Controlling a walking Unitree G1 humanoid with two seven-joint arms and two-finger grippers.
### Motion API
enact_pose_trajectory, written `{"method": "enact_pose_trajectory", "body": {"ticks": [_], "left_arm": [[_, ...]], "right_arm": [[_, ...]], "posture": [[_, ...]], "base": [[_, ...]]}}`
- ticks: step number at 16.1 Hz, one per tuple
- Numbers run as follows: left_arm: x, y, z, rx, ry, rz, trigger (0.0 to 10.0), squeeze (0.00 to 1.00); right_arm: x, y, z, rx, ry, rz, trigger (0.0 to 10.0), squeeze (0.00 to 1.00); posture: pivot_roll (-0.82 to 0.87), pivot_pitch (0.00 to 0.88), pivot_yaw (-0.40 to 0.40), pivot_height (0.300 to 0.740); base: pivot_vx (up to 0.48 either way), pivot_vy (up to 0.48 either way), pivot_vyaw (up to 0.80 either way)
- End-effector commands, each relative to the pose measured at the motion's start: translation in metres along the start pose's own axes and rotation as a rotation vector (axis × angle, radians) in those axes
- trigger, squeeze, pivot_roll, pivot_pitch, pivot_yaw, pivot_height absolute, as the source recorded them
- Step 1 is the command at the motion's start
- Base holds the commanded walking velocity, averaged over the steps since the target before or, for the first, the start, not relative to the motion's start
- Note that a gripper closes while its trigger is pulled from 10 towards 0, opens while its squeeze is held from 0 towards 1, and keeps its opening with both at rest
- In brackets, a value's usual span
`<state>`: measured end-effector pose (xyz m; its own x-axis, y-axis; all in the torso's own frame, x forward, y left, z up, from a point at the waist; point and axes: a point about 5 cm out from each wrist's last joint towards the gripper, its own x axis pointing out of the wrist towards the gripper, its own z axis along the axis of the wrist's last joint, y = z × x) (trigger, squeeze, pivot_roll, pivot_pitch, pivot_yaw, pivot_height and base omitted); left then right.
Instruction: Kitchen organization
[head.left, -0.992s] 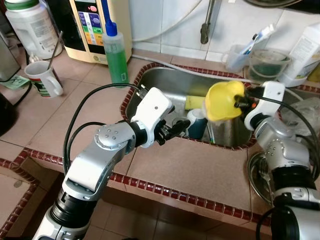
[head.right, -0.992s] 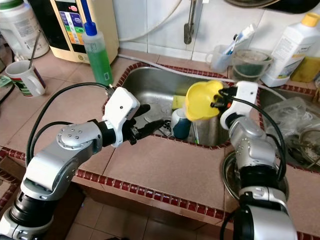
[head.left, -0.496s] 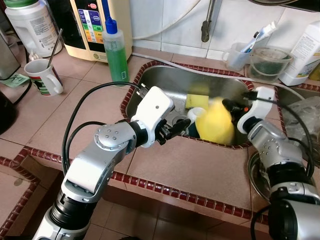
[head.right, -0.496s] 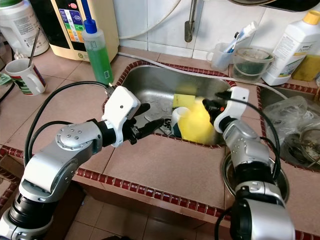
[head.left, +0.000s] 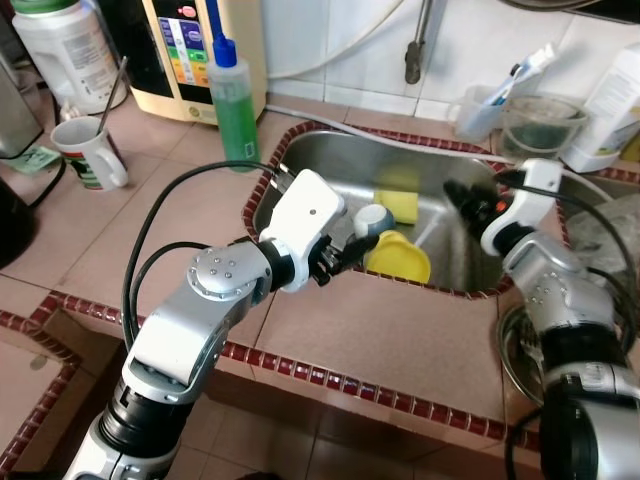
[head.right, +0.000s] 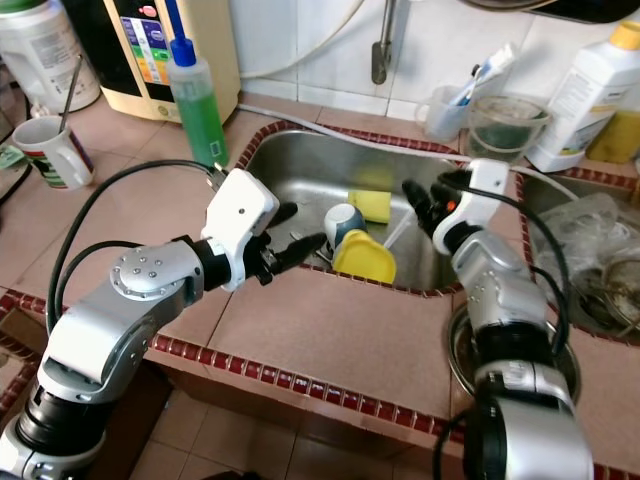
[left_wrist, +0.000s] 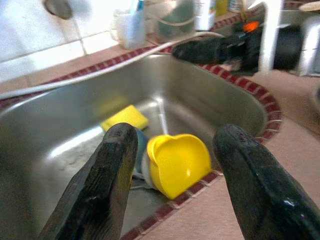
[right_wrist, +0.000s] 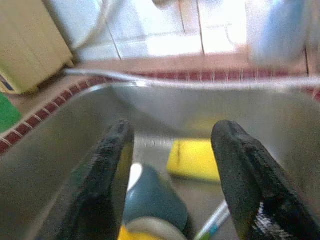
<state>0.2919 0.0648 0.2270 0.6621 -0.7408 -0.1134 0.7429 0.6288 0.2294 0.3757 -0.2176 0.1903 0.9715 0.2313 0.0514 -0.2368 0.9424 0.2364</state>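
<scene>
A yellow plastic cup (head.left: 398, 257) lies on its side in the steel sink (head.left: 330, 160), against the front wall. A teal cup (head.right: 343, 218) rests beside it and a yellow sponge (head.right: 370, 204) lies behind. My right gripper (head.right: 425, 195) hovers open over the sink's right side, holding nothing; its wrist view looks down on the teal cup (right_wrist: 152, 197) and the sponge (right_wrist: 195, 159). My left gripper (head.right: 298, 227) stands open at the sink's front left rim, pointing at the yellow cup (left_wrist: 177, 162).
A green soap bottle (head.left: 232, 100), a mug with a spoon (head.left: 90, 155) and a water appliance (head.left: 190, 50) stand on the tiled counter at the left. Behind the sink are a faucet (head.left: 412, 60), a toothbrush cup (head.left: 480, 110) and a glass bowl (head.left: 535, 125). A plastic bag (head.right: 590, 240) lies at the right.
My right gripper let go of the yellow cup, which dropped from above the sink's right edge onto the sink floor. The left arm stayed put.
</scene>
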Motion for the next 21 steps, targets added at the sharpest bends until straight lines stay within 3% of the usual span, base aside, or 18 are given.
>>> {"method": "enact_pose_trajectory", "body": {"ticks": [1,5,6,11,14,19,21], "left_arm": [[0.0,0.007,0.002,0.026,-0.013,0.041,10.0,0.0],[0.006,0.024,-0.018,0.025,0.005,0.189,10.0,0.0],[0.008,0.027,-0.019,-0.053,-0.038,0.206,10.0,0.0],[0.008,0.03,-0.023,-0.09,-0.104,0.218,10.0,0.0],[0.006,0.022,-0.03,-0.045,-0.093,0.141,10.0,0.0],[-0.005,0.01,-0.037,-0.012,-0.11,0.025,10.0,0.0],[-0.008,0.009,-0.037,0.001,-0.104,0.0,10.0,0.0]], "right_arm": [[-0.005,0.005,0.006,-0.053,-0.051,0.026,10.0,0.0],[-0.037,0.025,0.013,-0.204,-0.218,-0.004,10.0,0.0],[-0.048,0.031,0.015,-0.246,-0.262,-0.04,10.0,0.0],[-0.081,0.045,0.025,-0.299,-0.38,-0.133,10.0,0.0],[-0.095,0.054,0.017,-0.277,-0.361,-0.169,10.0,0.0],[-0.118,0.078,-0.016,-0.249,-0.226,-0.209,10.0,0.0],[-0.125,0.083,-0.027,-0.146,-0.158,-0.21,10.0,0.0]], "posture": [[0.02,0.135,-0.003,0.74],[-0.01,0.105,-0.001,0.74],[-0.02,0.097,-0.001,0.74],[-0.06,0.061,0.003,0.74],[-0.07,0.053,0.005,0.74],[-0.07,0.056,0.003,0.74],[-0.07,0.061,0.006,0.74]], "base": [[0.0,0.0,0.0],[0.0,0.0,0.0],[0.0,0.0,0.0],[0.0,0.0,0.0],[0.0,0.0,0.0],[0.0,0.0,0.0],[0.0,0.0,0.0]]}}
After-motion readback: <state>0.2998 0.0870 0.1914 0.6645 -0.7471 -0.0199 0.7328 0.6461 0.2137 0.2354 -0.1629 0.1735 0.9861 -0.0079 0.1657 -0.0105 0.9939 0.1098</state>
